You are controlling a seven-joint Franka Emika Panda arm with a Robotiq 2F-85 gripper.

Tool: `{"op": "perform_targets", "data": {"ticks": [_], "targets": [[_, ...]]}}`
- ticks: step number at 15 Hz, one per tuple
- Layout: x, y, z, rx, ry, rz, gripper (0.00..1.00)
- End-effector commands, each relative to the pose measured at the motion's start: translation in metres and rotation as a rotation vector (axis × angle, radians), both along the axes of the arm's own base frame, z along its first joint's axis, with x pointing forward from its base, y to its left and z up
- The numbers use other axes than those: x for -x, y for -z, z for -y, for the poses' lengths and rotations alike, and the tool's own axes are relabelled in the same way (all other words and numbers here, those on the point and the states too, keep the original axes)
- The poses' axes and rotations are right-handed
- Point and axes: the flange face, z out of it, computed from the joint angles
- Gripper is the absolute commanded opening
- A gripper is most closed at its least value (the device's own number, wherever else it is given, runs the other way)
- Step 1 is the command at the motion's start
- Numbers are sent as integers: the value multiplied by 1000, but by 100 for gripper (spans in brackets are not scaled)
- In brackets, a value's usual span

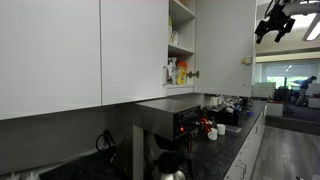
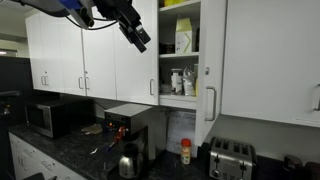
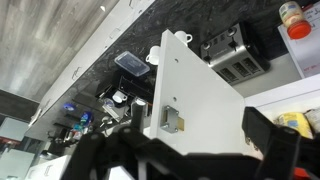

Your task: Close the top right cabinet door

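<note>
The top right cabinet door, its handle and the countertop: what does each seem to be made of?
The top right cabinet door: probably painted or laminated board, as it is flat, plain white and smooth. Its handle: likely metal, slim with a silver sheen. The countertop: perhaps stone or a stone-look laminate, dark and finely speckled.
</note>
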Motion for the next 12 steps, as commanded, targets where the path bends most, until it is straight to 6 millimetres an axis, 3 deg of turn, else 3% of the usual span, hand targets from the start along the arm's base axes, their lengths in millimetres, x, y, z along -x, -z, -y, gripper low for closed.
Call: {"op": "perform_targets", "data": {"ticks": [1,12], "targets": [[-17,5,27,22,7,-8,100],[-39,28,76,10,-15,82,100]]}}
